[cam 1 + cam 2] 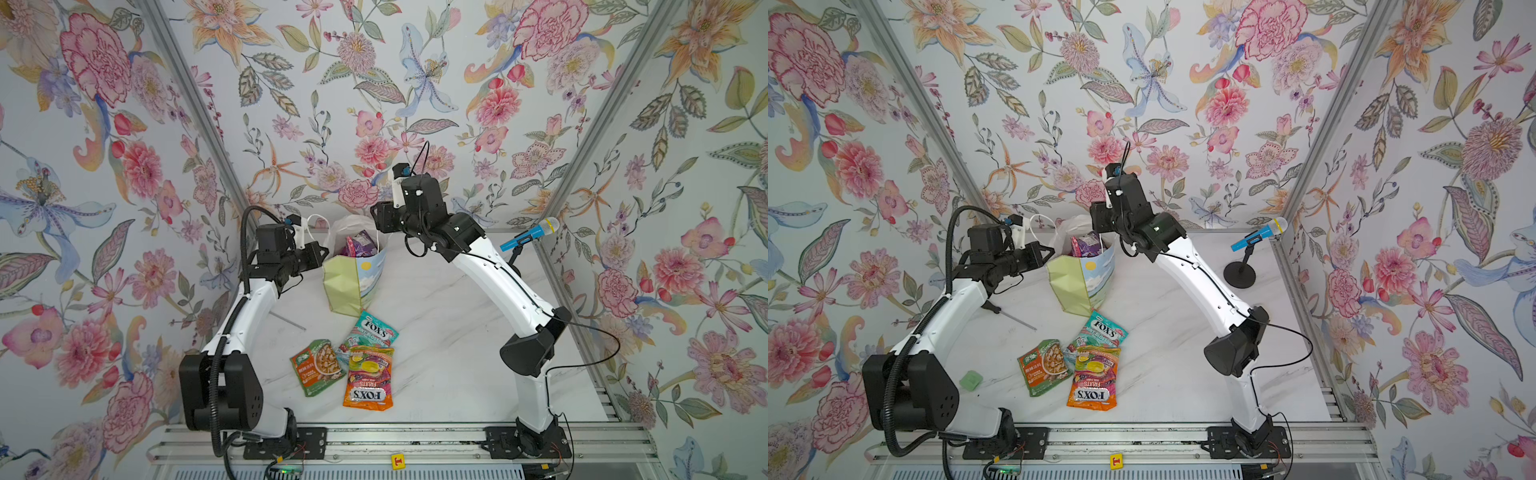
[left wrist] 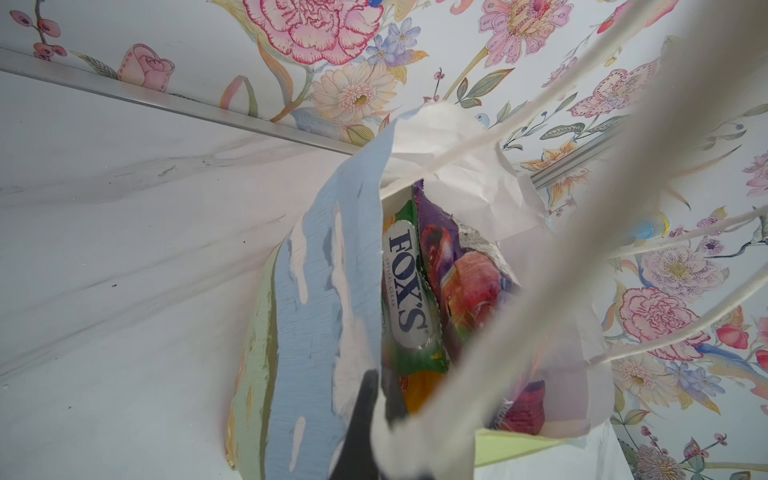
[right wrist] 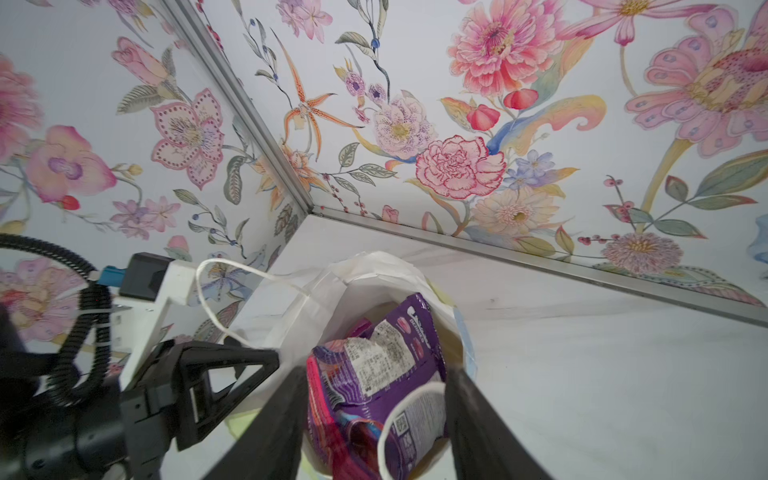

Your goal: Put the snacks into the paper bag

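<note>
Seen in both top views, the paper bag (image 1: 353,278) stands at the back of the marble table (image 1: 449,340) between my two arms, its pale green side creased and its mouth flared. My left gripper (image 1: 322,252) sits at its rim. My right gripper (image 1: 379,226) is above the bag's right rim, outside the mouth and pointing mostly left, near a purple packet (image 1: 360,243) that rides high. Three snacks lie out front: a teal FOX'S packet (image 1: 374,330) just beside the bag's foot, an orange FOX'S packet (image 1: 368,378) overlapping it, and a nut pouch (image 1: 318,368) just beside both. From the left wrist, the left jaws are closed on the bag's white rope handle (image 2: 552,291). A green FOX'S packet (image 2: 409,291) stands on end inside against the sky-blue front panel, with the purple one next to it. From the right wrist, the right fingers (image 3: 286,419) stand about half apart with the purple packet in view between them, gripping nothing as far as I can tell. My worry is the bag's other handle loop (image 3: 395,403), which lies across that packet between the fingers. Moving away could hook it and tip the bag, which I judge to be light and steadied only by a rope.
</note>
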Available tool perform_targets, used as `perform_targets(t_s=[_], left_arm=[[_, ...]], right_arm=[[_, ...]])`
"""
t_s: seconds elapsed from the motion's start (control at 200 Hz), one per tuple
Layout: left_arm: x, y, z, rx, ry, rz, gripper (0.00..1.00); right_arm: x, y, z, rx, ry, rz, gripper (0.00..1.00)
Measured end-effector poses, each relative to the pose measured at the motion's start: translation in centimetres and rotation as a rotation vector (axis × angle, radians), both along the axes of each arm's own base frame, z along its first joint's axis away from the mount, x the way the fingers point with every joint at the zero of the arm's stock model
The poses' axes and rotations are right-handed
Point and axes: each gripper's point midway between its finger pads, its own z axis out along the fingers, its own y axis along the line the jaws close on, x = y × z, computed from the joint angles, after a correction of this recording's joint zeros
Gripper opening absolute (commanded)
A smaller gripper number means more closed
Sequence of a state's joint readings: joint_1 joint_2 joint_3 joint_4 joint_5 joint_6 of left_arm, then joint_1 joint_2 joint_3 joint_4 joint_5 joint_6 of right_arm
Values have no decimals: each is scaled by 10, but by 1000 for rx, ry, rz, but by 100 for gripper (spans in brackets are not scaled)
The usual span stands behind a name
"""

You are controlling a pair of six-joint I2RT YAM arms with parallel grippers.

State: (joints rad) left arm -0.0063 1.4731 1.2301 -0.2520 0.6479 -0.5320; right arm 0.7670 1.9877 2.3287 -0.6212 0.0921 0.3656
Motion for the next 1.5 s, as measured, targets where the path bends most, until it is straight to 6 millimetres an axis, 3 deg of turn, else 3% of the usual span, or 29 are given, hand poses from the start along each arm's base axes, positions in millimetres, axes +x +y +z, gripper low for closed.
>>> perform_targets(t_s=[0.305,0.435,0.595,0.701,0.826,1.021,1.126,1.251,1.501], left_arm=[[0,0,0,0,0,0,0],[0,0,0,0,0,0,0],[0,0,0,0,0,0,0],[0,0,0,0,0,0,0],[0,0,0,0,0,0,0],[0,0,0,0,0,0,0],[0,0,0,0,0,0,0],[0,0,-1,-1,1,-1,0],[0,-1,-1,-2,-1,-3,0]], right_arm=[[-59,-43,-20,101,87,80,54],[-83,-24,-12,115,90,168,53],[-98,24,-2,82,85,270,47],[-92,54,-8,35,87,289,43],[-75,79,-37,-37,113,280,41],[-50,89,-95,-156,174,219,39],[-38,88,-113,-189,187,185,38],[-26,84,-120,-207,188,149,38],[-5,81,-116,-173,170,114,38]])
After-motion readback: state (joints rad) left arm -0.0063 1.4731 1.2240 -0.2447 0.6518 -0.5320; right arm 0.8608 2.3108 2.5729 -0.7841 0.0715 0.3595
